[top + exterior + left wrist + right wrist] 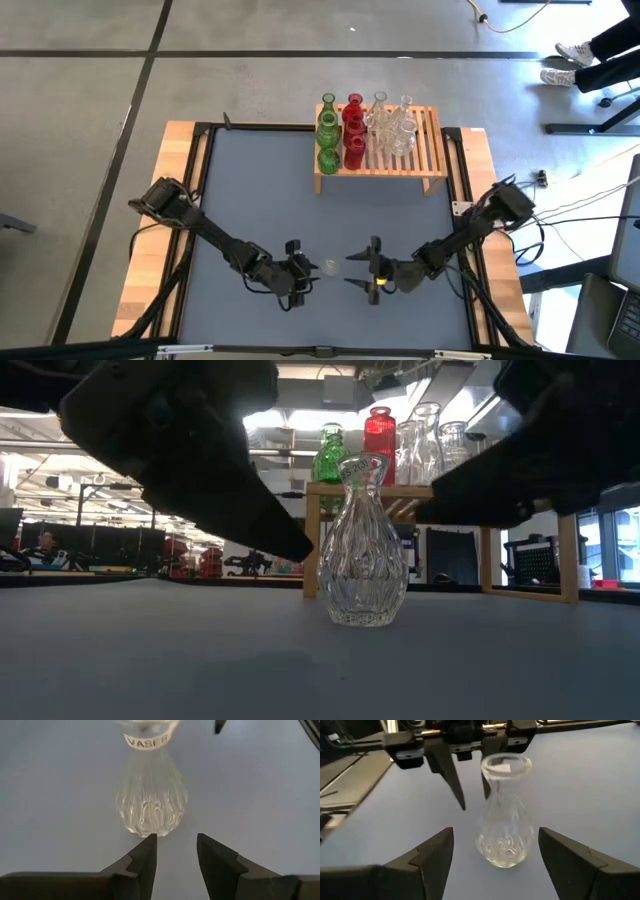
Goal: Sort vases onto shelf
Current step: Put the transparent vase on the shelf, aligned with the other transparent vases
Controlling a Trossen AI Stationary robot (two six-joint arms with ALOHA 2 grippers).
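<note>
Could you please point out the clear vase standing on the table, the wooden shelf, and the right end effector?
clear vase (366, 555): low view, middle of its ribbed body.
wooden shelf (430, 140): high view, bare slats at its right end.
right end effector (495, 857): right wrist view, midway between its open fingertips.

A clear vase (504, 812) stands upright on the grey table (590, 780), between the right tool's (495, 851) spread fingers.
</note>
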